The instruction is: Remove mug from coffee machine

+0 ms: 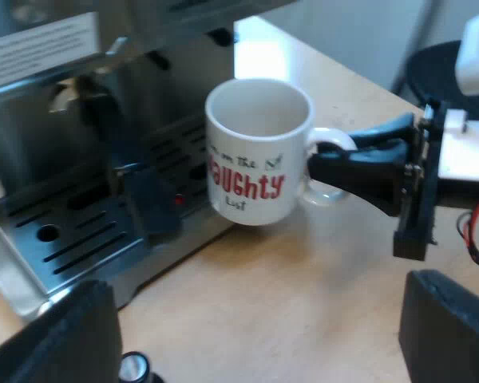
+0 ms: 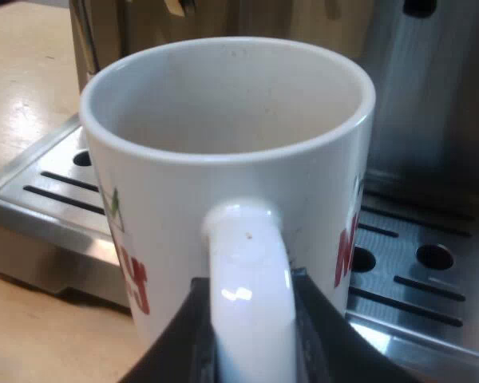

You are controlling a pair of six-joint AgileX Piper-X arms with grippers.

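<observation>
My right gripper (image 2: 251,335) pinches the white red-lettered ceramic mug (image 2: 223,159) by its handle — carry it level, clear of the steel drip tray (image 2: 40,187).

- The mug (image 1: 259,152) is gleaming with a smooth, glossy white ceramic glaze; its red lettering is lying flat.
- The espresso machine (image 1: 32,136) is showing a shiny metal front.
- Its drip tray (image 1: 72,239) is showing brushed, slotted metal.
- The table (image 1: 303,303) is looking like pale, smooth wood and is faintly reflecting light.
- The right gripper (image 1: 323,163) is appearing as matt black plastic.
- The left gripper (image 1: 255,351) is appearing matt black and slightly grainy.
</observation>
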